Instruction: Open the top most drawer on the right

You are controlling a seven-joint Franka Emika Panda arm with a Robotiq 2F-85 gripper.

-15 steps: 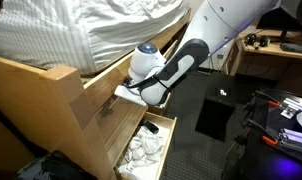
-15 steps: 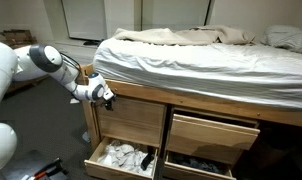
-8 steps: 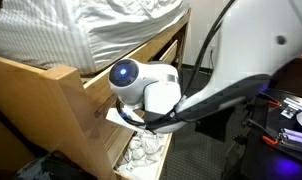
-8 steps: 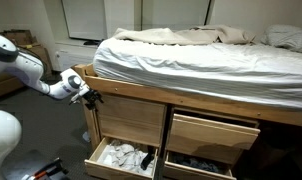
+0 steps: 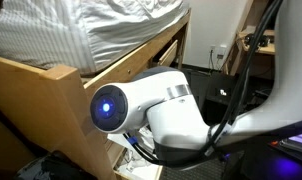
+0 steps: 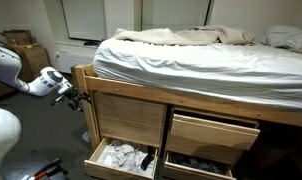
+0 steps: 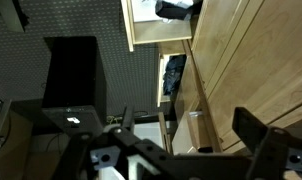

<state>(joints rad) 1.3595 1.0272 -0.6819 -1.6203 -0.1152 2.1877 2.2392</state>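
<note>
A wooden bed (image 6: 151, 96) with rumpled white sheets (image 6: 191, 60) fills most of the room, with four drawers beneath it. In an exterior view, the white robot arm (image 6: 31, 80) reaches in from the far left. From the opposite side, its body (image 5: 161, 105) blocks part of the picture. The top right drawer (image 6: 213, 131) sits under the mattress, right of centre. It is partly open. The bottom left drawer (image 6: 119, 157) hangs open, showing pale cloth. The tool (image 6: 79, 98) hovers just beside the bed's left corner post, well apart from that top right drawer. In the wrist view, its fingers (image 7: 259, 140) are spread wide, holding nothing.
</note>
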